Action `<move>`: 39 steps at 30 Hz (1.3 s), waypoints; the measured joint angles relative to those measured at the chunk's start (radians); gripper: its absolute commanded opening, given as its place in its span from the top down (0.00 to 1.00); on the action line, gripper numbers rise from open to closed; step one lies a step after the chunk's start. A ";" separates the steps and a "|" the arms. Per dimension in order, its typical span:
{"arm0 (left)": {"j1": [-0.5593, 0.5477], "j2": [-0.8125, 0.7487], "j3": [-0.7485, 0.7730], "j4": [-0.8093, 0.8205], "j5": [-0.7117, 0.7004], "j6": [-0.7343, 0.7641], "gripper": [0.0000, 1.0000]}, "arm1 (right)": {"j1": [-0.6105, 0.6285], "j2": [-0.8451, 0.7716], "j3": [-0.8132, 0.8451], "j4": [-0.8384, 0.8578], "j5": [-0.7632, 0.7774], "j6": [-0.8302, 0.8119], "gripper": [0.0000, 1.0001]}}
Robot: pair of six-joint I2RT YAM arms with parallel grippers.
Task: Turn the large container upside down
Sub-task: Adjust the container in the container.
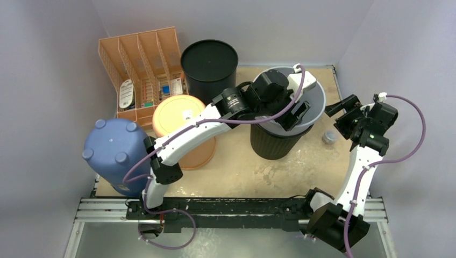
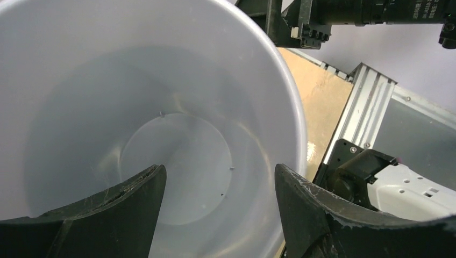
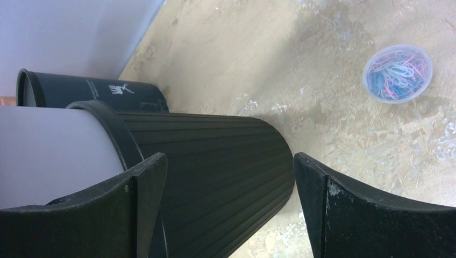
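Our left gripper (image 1: 296,115) hangs over the open mouth of the upright bin (image 1: 274,145), fingers apart — nearer than our right gripper (image 1: 340,117), also apart, just right of it.

Left arm (image 1: 188,131): from near-left base, stretched long and high, diagonal toward table middle, wrist tipped down at end. Left gripper (image 1: 296,114) points right and a little down, jaws spread wide. Right arm (image 1: 359,166): climbs from near-right base along right edge, wrist up high. Right gripper (image 1: 337,115) aimed left, jaws wide too, gripping nothing.
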 measured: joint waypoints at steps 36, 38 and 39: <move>-0.118 -0.035 0.010 0.025 -0.034 0.079 0.28 | 0.006 -0.021 -0.108 0.085 -0.106 0.025 0.12; -0.134 -0.031 0.011 0.016 -0.048 0.090 0.28 | 0.006 -0.021 -0.109 0.085 -0.106 0.026 0.12; -0.137 -0.027 0.011 0.015 -0.057 0.097 0.28 | 0.006 -0.021 -0.109 0.085 -0.106 0.026 0.12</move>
